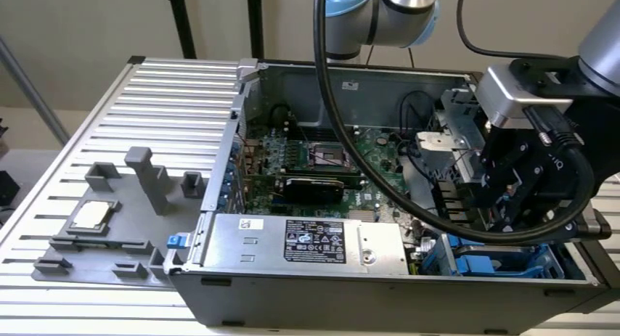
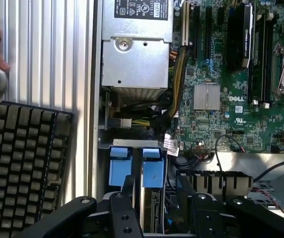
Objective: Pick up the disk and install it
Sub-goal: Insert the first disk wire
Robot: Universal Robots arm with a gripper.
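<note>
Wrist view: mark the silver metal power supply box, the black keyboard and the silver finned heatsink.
Silver metal power supply box (image 2: 137, 62), wrist view, middle of its panel.
Black keyboard (image 2: 28, 153), wrist view, central keys.
Silver finned heatsink (image 2: 206, 96), wrist view, centre of fins.

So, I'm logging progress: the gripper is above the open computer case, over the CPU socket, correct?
Not the CPU socket. The gripper is above the open computer case, over the blue drive cage, as the exterior view shows.

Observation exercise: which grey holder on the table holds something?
The flat tray at the exterior view's left: a square silver chip lies in it, the other holders hold nothing.
</note>
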